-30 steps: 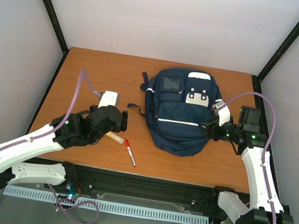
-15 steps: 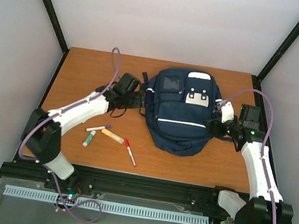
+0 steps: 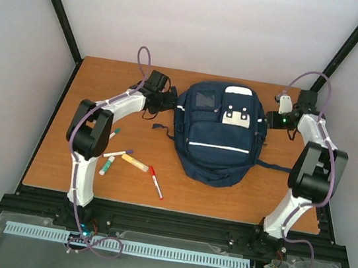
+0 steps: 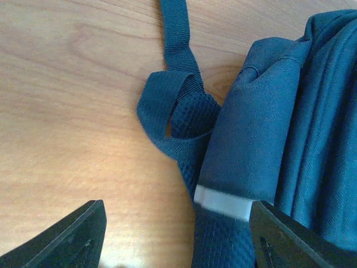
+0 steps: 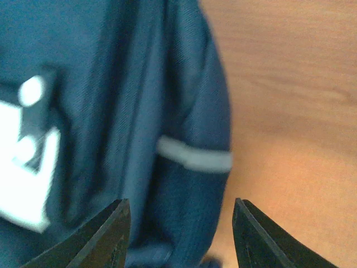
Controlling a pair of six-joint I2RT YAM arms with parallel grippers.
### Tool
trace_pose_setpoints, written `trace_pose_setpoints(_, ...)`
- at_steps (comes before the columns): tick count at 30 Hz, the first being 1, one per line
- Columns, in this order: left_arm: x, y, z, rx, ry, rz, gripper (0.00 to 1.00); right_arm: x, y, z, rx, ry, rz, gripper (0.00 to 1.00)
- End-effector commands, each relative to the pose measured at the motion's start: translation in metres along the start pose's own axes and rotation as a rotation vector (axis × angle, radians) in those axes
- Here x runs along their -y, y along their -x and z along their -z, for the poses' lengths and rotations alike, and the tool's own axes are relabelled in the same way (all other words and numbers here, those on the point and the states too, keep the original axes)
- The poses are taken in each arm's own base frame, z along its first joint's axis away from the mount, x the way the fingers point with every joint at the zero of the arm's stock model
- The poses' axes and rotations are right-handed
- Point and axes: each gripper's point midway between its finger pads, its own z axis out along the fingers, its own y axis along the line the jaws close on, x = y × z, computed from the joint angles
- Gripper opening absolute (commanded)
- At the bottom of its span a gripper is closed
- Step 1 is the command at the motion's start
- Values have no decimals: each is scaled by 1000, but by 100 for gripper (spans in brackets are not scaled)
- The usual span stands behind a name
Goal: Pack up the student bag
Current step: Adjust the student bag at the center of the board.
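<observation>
Both arms reach far out over brown wooden table (image 3: 223, 200), forearms angled in toward bag from either side. We see left gripper (image 3: 170, 99) low at top-left corner of navy blue fabric backpack (image 3: 214, 145), jaws wide, nothing pinched, dark webbing strap (image 4: 177, 50) on table ahead of them. We see right gripper (image 3: 271, 118) just beside bag's upper right side, jaws apart, no grab as far as we can tell. Backpack lies flat mid-table, front pockets up. Right wrist view blurry. Fingers mostly cut off by frame bottom in both wrist views.
</observation>
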Motion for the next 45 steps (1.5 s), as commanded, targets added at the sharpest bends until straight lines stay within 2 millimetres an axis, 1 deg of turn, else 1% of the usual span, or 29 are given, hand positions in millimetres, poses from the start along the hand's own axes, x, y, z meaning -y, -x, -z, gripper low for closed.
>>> trace_pose_setpoints(1,25,17,-17,10,-79,1,72,28,10,-33,-49,-14,-55,51)
trace_pose_setpoints(5,25,13,-34,-19,-86,-2,71,42,12,-59,-73,-7,-71,50)
trace_pose_setpoints(7,25,11,-42,-33,-91,-1,70,46,10,-69,-88,5,-76,50)
trace_pose_setpoints(8,25,9,-45,-38,-94,2,70,46,8,-74,-94,19,-74,48)
trace_pose_setpoints(9,26,9,-48,-40,-99,5,69,45,6,-80,-101,36,-74,43)
trace_pose_setpoints(10,26,8,-51,-43,-104,8,69,44,5,-83,-108,53,-74,37)
trace_pose_setpoints(12,27,5,-56,-52,-119,13,68,41,2,-84,-113,79,-78,21)
trace_pose_setpoints(14,35,1,-58,-63,-155,8,66,36,-2,-77,-106,100,-85,10)
trace_pose_setpoints(16,48,-5,-59,-75,-194,-15,65,32,-8,-63,-90,95,-90,4)
trace_pose_setpoints(17,56,-10,-60,-84,-210,-32,66,32,-14,-56,-84,89,-94,3)
trace_pose_setpoints(20,82,-21,-59,-93,-247,-94,65,30,-35,-32,-81,70,-104,3)
trace_pose_setpoints(23,100,-31,-59,-95,-266,-128,65,27,-66,-15,-104,57,-121,3)
trace_pose_setpoints(25,107,-33,-58,-95,-271,-126,67,24,-88,-9,-127,42,-122,3)
trace_pose_setpoints(26,108,-33,-57,-96,-268,-122,68,24,-90,-5,-123,32,-113,4)
trace_pose_setpoints(27,107,-32,-56,-90,-255,-117,71,23,-98,-2,-131,31,-119,10)
trace_pose_setpoints(28,105,-29,-52,-83,-234,-116,74,23,-100,2,-131,26,-123,15)
trace_pose_setpoints(29,100,-18,-33,-43,-176,-137,79,24,-96,21,-104,17,-145,28)
trace_pose_setpoints(30,101,-13,-22,-26,-168,-151,80,24,-93,30,-83,16,-153,32)
trace_pose_setpoints(33,101,-6,13,6,-150,-179,79,12,-85,59,-28,18,-145,41)
trace_pose_setpoints(36,86,-9,46,19,-101,-178,79,-4,-79,87,29,-10,-96,48)
trace_pose_setpoints(37,85,-7,63,39,-103,-175,78,-8,-77,95,47,-23,-78,49)
trace_pose_setpoints(38,77,-13,68,30,-84,-171,78,-12,-74,103,68,-41,-64,50)
trace_pose_setpoints(39,74,-16,81,32,-81,-169,78,-15,-72,110,86,-50,-53,51)
trace_pose_setpoints(41,63,-25,99,24,-62,-160,77,-27,-67,122,122,-38,-33,51)
trace_pose_setpoints(45,40,-55,124,-14,-44,-158,75,-63,-59,130,138,7,38,51)
